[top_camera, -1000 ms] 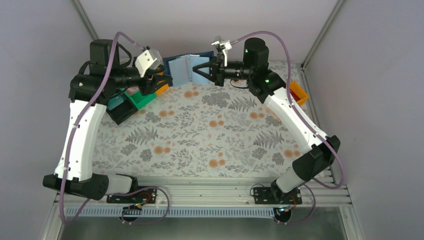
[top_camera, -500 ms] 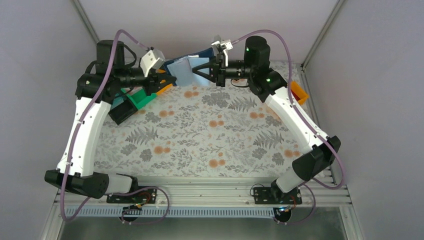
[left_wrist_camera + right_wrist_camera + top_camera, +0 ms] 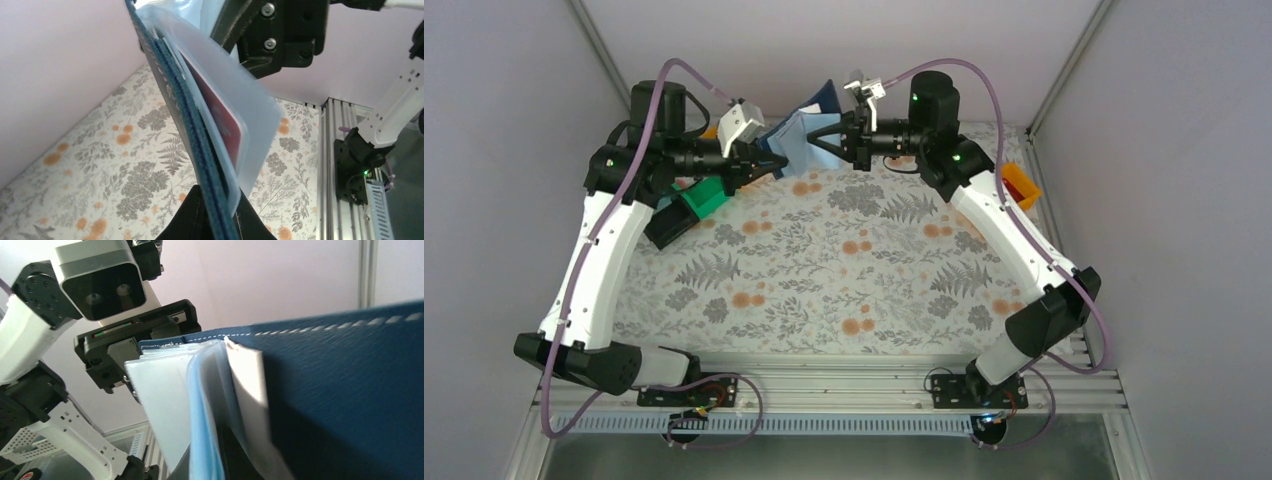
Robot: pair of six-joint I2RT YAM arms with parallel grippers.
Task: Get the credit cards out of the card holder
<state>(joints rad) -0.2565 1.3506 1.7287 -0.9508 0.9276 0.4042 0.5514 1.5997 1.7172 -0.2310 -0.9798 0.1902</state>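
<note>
Both my arms meet above the far edge of the flowered surface (image 3: 824, 270), where the card holder (image 3: 799, 135) hangs in the air between them, clear of the surface. My left fingers (image 3: 212, 207) are pinched tight on the lower edge of its navy cover and the clear sleeves beside it. My right fingers (image 3: 816, 138) grip the holder from the opposite side, closed on a light blue sleeve. The holder is fanned partly open, its lighter blue pockets facing the front. One credit card (image 3: 220, 117), pale with a red patch, sits inside a clear sleeve, not yet drawn out. A green bin (image 3: 702, 197) and a black bin (image 3: 662, 226) lie beneath my left arm; an orange bin (image 3: 1022, 186) sits at the right edge.
</note>
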